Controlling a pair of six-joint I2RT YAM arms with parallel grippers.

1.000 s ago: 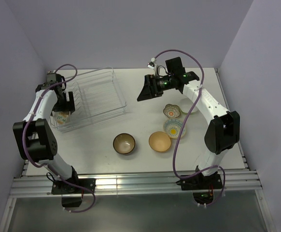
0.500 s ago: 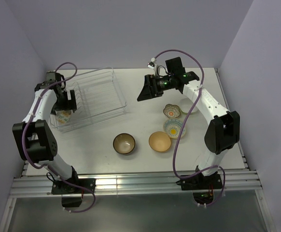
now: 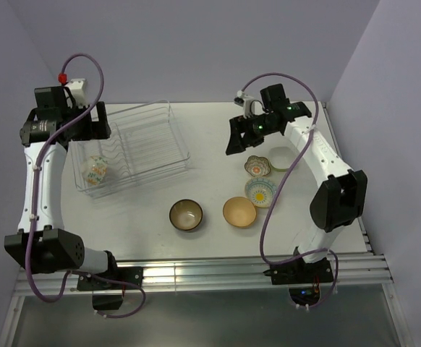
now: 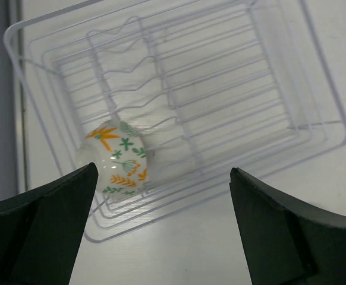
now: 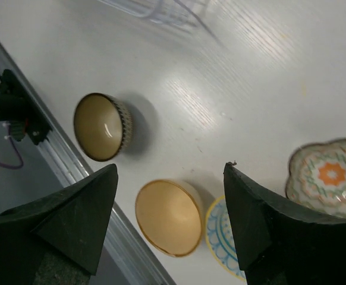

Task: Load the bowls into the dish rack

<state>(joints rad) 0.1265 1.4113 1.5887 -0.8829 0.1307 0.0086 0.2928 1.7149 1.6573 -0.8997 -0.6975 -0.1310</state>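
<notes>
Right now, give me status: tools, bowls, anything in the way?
Both tools open, empty: left tool over dish rack, right tool over table. Flowered bowl in rack; brown bowl, tan bowl among those not loaded. Nothing blocking the rack.

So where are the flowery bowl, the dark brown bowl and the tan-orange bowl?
flowery bowl (image 4: pixel 118 159), left wrist view, on its patterned outer side.
dark brown bowl (image 3: pixel 186 215), top external view, on its inside.
tan-orange bowl (image 5: pixel 168 217), right wrist view, on its inside.

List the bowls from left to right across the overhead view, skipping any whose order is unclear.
flowered bowl in the dish rack → dark brown bowl → tan-orange bowl → pale green bowl
</notes>
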